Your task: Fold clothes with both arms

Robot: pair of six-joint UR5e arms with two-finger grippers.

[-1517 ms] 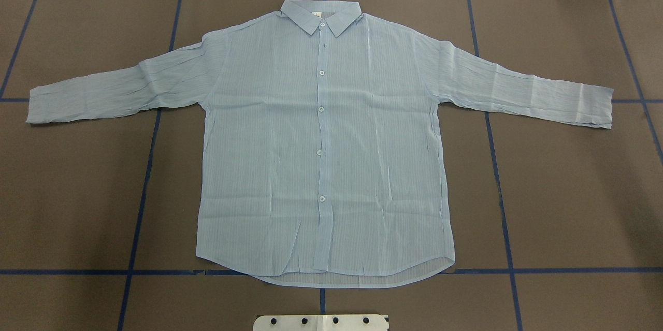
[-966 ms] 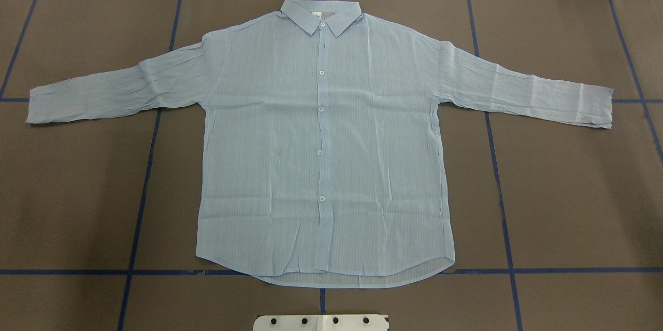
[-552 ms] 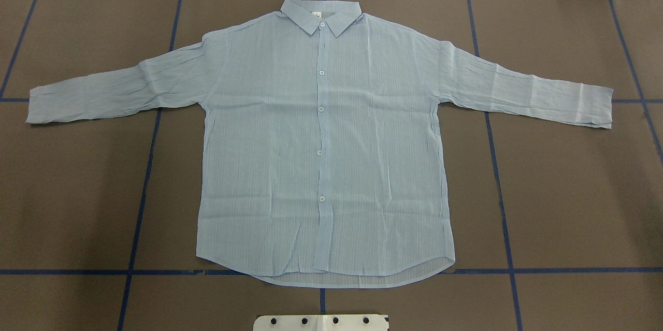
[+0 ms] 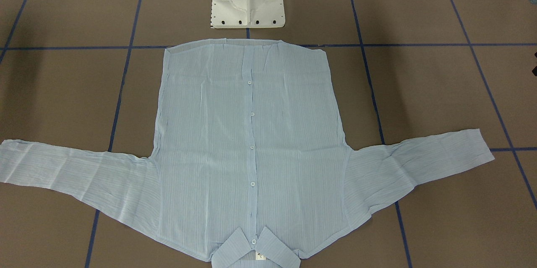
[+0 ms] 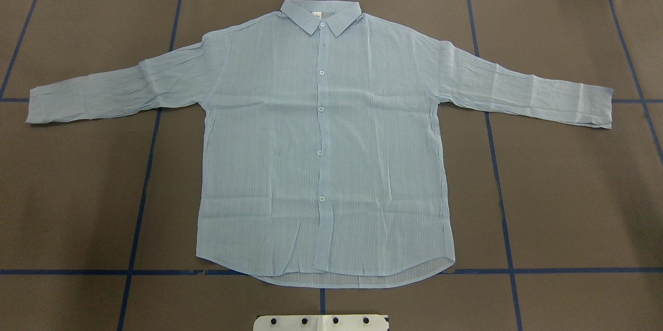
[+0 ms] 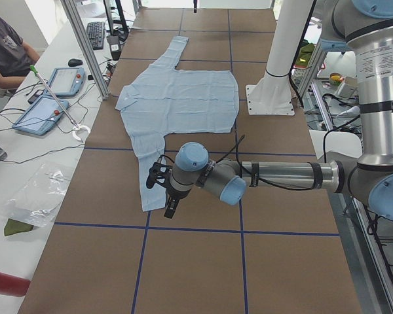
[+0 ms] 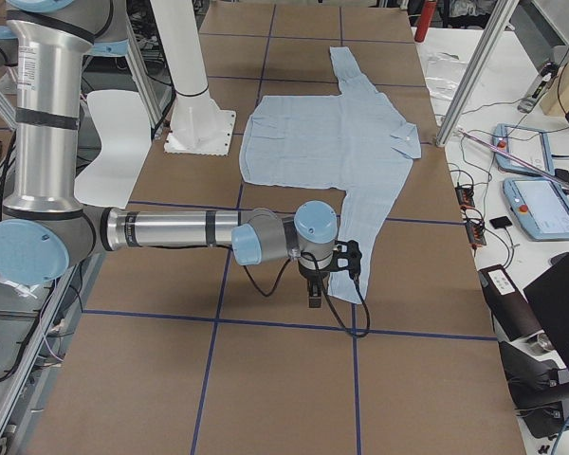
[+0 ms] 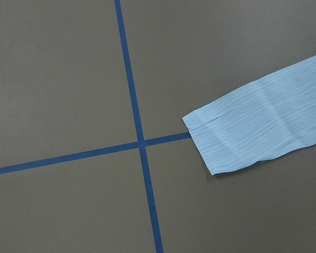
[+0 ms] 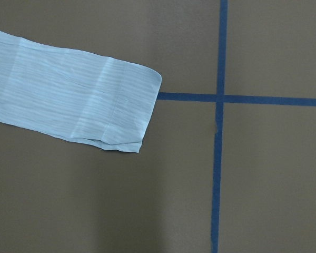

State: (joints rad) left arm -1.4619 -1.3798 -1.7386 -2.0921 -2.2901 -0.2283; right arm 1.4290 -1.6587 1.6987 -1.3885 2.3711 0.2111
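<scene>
**Both tools poised at the sleeve ends, no fold yet made**

The left tool (image 6: 169,207) hangs by the end of the near sleeve in the left side view, and the right tool (image 7: 313,296) does the same in the right side view. Only the side views show them, so whether either is spread or pressed together cannot be told. Each wrist view shows one cuff flat on the counter (image 5: 570,191): the left cuff (image 8: 221,145) and the right cuff (image 9: 124,113), each beside a crossing of tape lines (image 8: 139,145). The shirt (image 5: 321,155) lies spread, buttoned, face up, with its collar away from the robot. The step in hand is judged to be the reach for the cuffs. The fabric is thin, so descend squarely, pinch both layers at the cuff edge, and lift the two sides together.
</scene>
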